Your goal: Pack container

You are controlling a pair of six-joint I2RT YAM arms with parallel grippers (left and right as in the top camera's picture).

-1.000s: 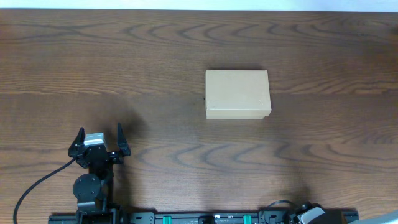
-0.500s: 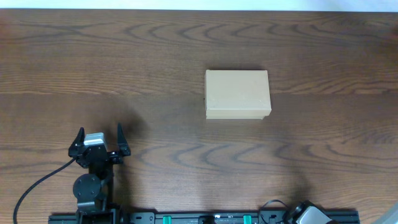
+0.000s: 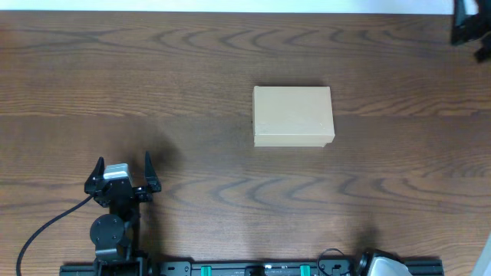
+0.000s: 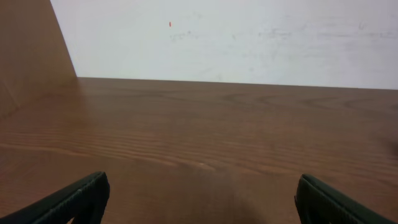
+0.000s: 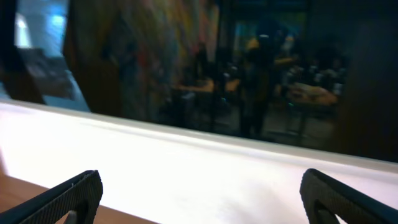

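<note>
Container (image 3: pixel 294 116) unmoved; new dark shape (image 3: pixel 469 27) top-right

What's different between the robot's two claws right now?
The left gripper sits low near the edge of the table, aimed across the wood. The right gripper points higher, its camera seeing mostly a dark room beyond. The left shows plainly from overhead, but the right does not. Both are open, empty and away from the container.

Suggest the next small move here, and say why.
Probably reach the right tool toward the container to lift its flap. The box sits shut in the middle of the table, and the tool is open, well short of it and touching nothing.
</note>
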